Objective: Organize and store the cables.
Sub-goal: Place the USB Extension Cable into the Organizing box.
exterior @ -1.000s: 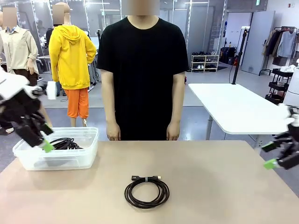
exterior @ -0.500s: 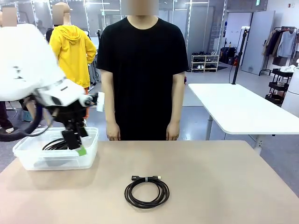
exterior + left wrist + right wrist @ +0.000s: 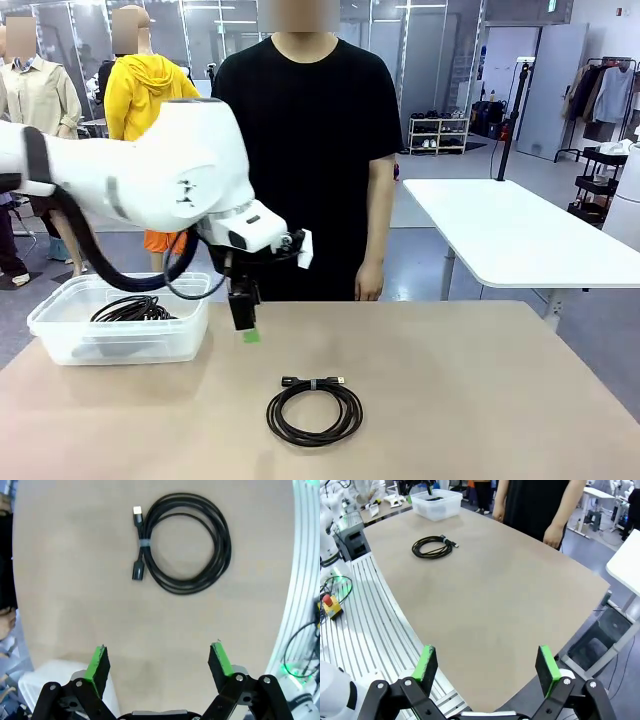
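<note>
One of the cables lies as a tied round coil on the table's near middle. It also appears in the left wrist view and the right wrist view. More coiled cables rest inside the clear bin. My left gripper hangs open above the table between the bin and the loose coil, pointing down, with nothing between its fingers. Off the table's near-right corner and high up, my right gripper is open and holds nothing.
A person in a black shirt stands at the far edge, arms hanging, one hand near the table. The bin occupies the far-left corner. A white table stands behind on the right. Bare tabletop spreads right of the coil.
My left arm swung from over the bin rightward to the table's middle, still open. The right gripper has left the front view. The loose coil has not moved.
</note>
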Tool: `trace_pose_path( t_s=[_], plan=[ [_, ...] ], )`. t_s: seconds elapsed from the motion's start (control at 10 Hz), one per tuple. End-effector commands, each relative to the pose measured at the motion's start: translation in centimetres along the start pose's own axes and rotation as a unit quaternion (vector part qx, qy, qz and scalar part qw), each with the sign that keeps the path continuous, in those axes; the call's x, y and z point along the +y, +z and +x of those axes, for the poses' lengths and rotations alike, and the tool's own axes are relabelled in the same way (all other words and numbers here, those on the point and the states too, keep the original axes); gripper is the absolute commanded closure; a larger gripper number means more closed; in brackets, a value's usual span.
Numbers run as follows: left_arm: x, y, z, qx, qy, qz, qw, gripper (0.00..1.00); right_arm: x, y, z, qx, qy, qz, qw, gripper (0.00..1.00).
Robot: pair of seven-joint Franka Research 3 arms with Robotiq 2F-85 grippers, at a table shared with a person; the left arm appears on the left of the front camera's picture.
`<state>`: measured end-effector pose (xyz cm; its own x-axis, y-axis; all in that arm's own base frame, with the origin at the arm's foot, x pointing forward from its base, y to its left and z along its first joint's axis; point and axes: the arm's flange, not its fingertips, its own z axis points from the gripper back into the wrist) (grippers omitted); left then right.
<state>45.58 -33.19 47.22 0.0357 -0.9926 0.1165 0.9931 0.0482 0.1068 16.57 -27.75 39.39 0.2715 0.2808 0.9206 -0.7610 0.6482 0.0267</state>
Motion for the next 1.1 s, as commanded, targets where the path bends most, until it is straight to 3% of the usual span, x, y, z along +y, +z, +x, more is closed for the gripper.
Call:
trace_pose_path(
  t_s=[0.0, 0.1, 0.2, 0.3, 0.9, 1.0],
  plan=[
    [1.2, -0.7, 0.9, 0.01, -0.013, -0.018, 1.0, 0.0, 3.1, -1.9, 0.2, 0.0, 0.002, -0.019, 1.0, 0.0],
    [1.3, -0.8, 0.9, -0.002, -0.007, -0.031, 0.999, 0.0, 2.8, -2.1, 0.3, -0.001, -0.001, -0.016, 1.0, 0.0],
    [1.1, -0.2, 0.1, -0.007, -0.023, -0.043, 0.999, 0.0, 0.4, 0.8, -0.3, -0.001, -0.005, -0.01, 1.0, 0.0],
    [0.9, -1.8, 1.2, 0.0, -0.004, -0.017, 1.0, 0.0, 0.4, 0.8, -0.3, -0.001, -0.005, -0.01, 1.0, 0.0],
    [1.0, -1.7, 1.2, -0.001, -0.009, -0.023, 1.0, 0.0, 0.4, 0.8, -0.3, -0.001, -0.005, -0.01, 1.0, 0.0],
    [1.4, -3.7, 3.8, -0.001, 0.012, -0.005, 1.0, 0.0, 0.4, 0.8, -0.3, -0.001, -0.005, -0.01, 1.0, 0.0]
  ],
)
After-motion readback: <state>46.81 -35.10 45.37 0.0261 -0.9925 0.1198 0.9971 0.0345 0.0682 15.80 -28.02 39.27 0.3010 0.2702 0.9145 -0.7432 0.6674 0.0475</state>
